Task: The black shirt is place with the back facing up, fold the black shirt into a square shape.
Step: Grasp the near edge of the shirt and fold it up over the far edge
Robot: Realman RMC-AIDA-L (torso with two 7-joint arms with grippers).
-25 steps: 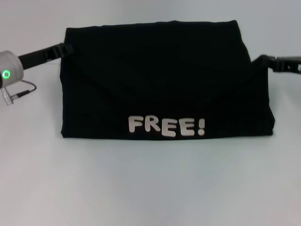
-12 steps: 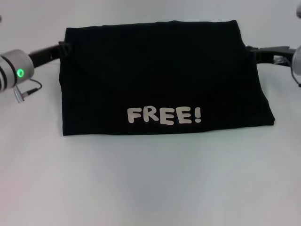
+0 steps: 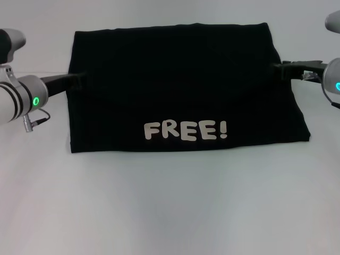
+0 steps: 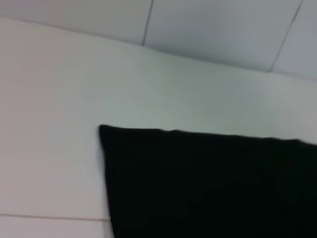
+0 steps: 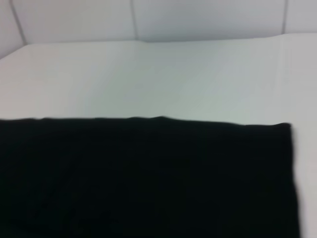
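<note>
White table (image 3: 170,207) fills the head view, and the shirt (image 3: 180,79) lies across its far half, folded into a wide rectangle with the lettering (image 3: 187,130) near its front edge. Left gripper (image 3: 79,79) touches its left edge and right gripper (image 3: 277,70) its right; I cannot tell whether either is clamped. Uneven pulls could likely skew the fold or drag the layers apart.

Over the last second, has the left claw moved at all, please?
Yes. The left claw has moved mostly down, at the black shirt's left edge.
</note>
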